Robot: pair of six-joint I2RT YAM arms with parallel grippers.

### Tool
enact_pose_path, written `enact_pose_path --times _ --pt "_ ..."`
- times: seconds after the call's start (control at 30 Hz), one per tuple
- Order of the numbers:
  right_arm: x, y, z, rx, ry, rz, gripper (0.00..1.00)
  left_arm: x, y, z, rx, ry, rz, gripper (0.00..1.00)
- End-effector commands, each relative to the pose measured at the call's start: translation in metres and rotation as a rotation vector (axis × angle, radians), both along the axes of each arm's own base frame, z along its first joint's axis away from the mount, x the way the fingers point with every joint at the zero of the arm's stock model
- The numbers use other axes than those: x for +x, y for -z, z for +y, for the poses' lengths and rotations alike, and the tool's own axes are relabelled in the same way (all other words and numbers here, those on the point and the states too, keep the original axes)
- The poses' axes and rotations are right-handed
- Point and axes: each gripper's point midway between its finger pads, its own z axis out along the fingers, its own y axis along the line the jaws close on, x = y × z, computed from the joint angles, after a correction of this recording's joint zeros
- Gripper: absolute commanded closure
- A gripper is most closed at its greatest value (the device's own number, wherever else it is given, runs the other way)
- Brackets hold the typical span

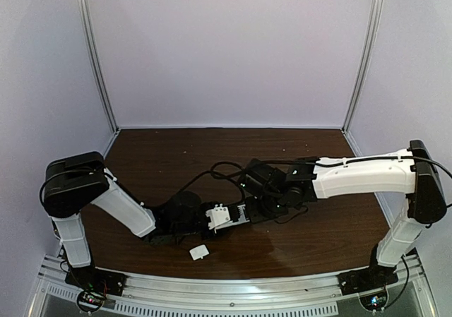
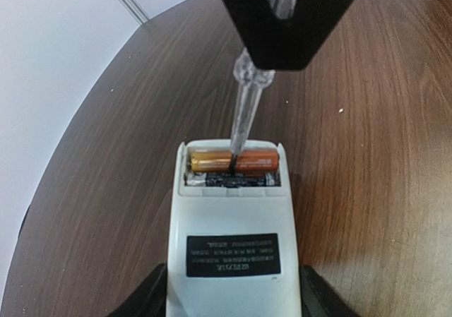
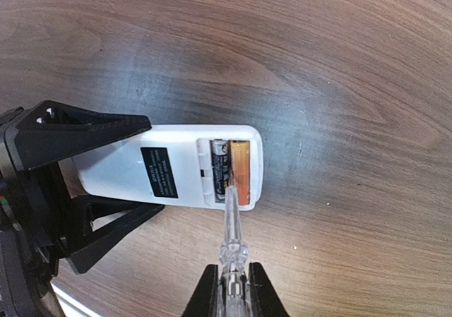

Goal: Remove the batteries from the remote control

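Dark wood-grain counter [image 1: 176, 154] spreads between pale lilac walls [image 1: 226, 49] on three sides. Near its front edge, just left of centre, a small white cover [image 1: 198, 252] lies flat, apart from everything else. A little beyond it and to its right is the remote control [image 2: 229, 218], back side up, with a black label [image 2: 233, 255] on its body. I cannot tell whether it rests on the counter or is held just above it. Its compartment [image 2: 181, 169], at the end away from my left wrist, is open. Inside are the batteries [image 3: 236, 169]. An orange-copper one lies crosswise against the end wall, and a darker one lies alongside it toward the label, harder to make out. The tip of a screwdriver [image 2: 246, 105] with a clear handle reaches into the gap between the two batteries.

My left arm [image 1: 123, 207] reaches in low from the left, elbow bent, forearm sloping down toward the counter. My left end effector [image 2: 231, 292] is clamped on the remote control, one finger [image 2: 145, 299] on each long side at the label end. My right arm [image 1: 360, 176] stretches across from the right, forearm almost level above the counter, wrist bent downward. My right end effector [image 3: 233, 289] is closed tight on the screwdriver's handle, holding it slanted down into the compartment.
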Motion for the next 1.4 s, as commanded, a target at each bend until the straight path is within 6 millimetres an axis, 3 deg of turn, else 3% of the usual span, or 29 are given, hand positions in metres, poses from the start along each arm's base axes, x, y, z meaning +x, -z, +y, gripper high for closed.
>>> enact_pose_path --times 0.0,0.23,1.37 --pt "0.004 -0.003 0.001 0.050 -0.025 0.017 1.00 0.004 -0.025 -0.016 -0.092 0.026 -0.054 1.00" --pt "0.004 0.005 -0.006 0.127 -0.044 0.076 1.00 -0.004 -0.023 -0.018 -0.098 0.080 -0.036 1.00" --pt "0.011 0.041 -0.021 0.271 -0.113 0.228 1.00 0.004 -0.005 -0.007 -0.101 0.140 0.084 1.00"
